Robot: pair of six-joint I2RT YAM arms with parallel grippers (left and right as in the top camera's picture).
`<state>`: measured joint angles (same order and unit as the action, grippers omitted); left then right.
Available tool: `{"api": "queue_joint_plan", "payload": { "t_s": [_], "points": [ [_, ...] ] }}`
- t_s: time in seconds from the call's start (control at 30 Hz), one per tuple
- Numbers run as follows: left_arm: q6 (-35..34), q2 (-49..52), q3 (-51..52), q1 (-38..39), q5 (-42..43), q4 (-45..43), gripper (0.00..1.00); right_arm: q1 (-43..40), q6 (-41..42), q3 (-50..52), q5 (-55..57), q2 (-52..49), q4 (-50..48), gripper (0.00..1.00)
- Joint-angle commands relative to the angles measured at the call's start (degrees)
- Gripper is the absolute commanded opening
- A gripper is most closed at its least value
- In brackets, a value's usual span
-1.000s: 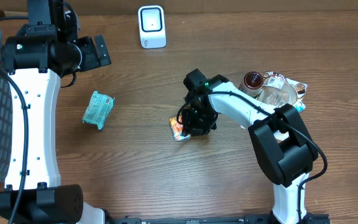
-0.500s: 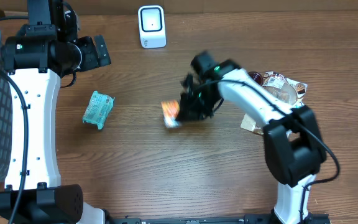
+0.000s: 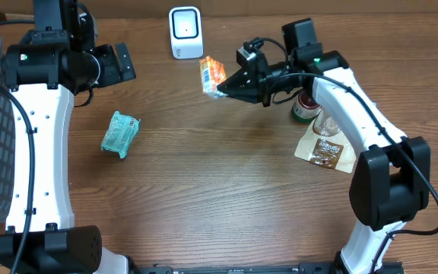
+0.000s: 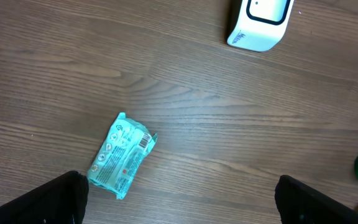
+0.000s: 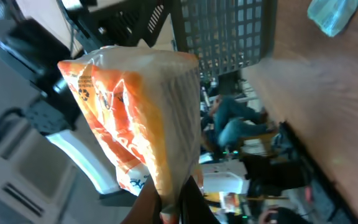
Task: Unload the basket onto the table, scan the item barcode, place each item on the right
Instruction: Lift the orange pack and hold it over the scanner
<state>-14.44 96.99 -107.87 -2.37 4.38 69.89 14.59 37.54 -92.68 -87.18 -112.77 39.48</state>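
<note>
Your right hand (image 3: 223, 90) is clenched on one end of the orange snack packet (image 3: 212, 74), held above the worktop (image 3: 204, 190). The white barcode scanner (image 3: 185, 32) sits near, to the packet's left and farther from you. The packet probably has to go that way.

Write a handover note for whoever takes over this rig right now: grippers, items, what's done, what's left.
Left gripper: open, empty, over the left part of the table.
Right gripper: shut on the orange packet, holding it in the air just right of the white scanner.
Other items: the teal packet lies flat on the table. A green bottle and a brown pouch sit at the right.
Done: the orange packet is picked up and at the scanner.
Left: face its barcode to the scanner window. Nothing visible shows a read yet. Then probably the remaining items.
</note>
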Motion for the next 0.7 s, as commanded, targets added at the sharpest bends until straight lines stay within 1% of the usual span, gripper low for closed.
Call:
{"api": "queue_joint_plan", "payload": {
  "t_s": [0.0, 0.1, 0.17, 0.27, 0.33, 0.37, 0.4, 0.47, 0.5, 0.57, 0.6, 0.67],
  "points": [
    [0.7, 0.3, 0.1, -0.2, -0.3, 0.0, 1.0, -1.0, 4.4, -0.8, -2.8, 1.2, -0.5, 0.04],
    [0.7, 0.3, 0.1, -0.2, -0.3, 0.0, 0.99, -0.9, 3.3, -0.8, -2.6, 1.2, -2.2, 0.04],
    [0.7, 0.3, 0.1, -0.2, -0.3, 0.0, 0.99, -0.7, 0.1, -0.8, 0.9, 1.2, -3.0, 0.04],
    [0.7, 0.3, 0.1, -0.2, -0.3, 0.0, 1.0, 0.8, -0.7, -0.8, 11.9, 1.2, -0.9, 0.04],
    [0.7, 0.3, 0.1, -0.2, -0.3, 0.0, 1.0, 2.9, -3.5, -0.8, 23.4, 1.2, 2.8, 0.04],
    [0.7, 0.3, 0.1, -0.2, -0.3, 0.0, 0.99, 3.6, -4.3, -0.8, 26.6, 1.2, 3.9, 0.04],
    [0.7, 0.3, 0.1, -0.2, -0.3, 0.0, 0.99, 4.8, -5.1, -1.2, 33.9, 1.2, 6.6, 0.04],
    [0.7, 0.3, 0.1, -0.2, -0.3, 0.0, 1.0, 6.0, -6.9, -3.3, 40.0, 1.1, 10.0, 0.04],
    [0.7, 0.3, 0.1, -0.2, -0.3, 0.0, 0.99, 6.8, -8.3, -6.4, 44.7, 0.9, 13.5, 0.04],
    [0.7, 0.3, 0.1, -0.2, -0.3, 0.0, 1.0, 8.6, -10.5, -17.3, 59.5, -0.8, 22.5, 0.04],
    [0.7, 0.3, 0.1, -0.2, -0.3, 0.0, 1.0, 9.1, -10.9, -21.1, 64.3, -1.8, 24.6, 0.04],
    [0.7, 0.3, 0.1, -0.2, -0.3, 0.0, 1.0, 11.3, -13.0, -32.9, 80.6, -5.4, 28.1, 0.04]
  ]
}}
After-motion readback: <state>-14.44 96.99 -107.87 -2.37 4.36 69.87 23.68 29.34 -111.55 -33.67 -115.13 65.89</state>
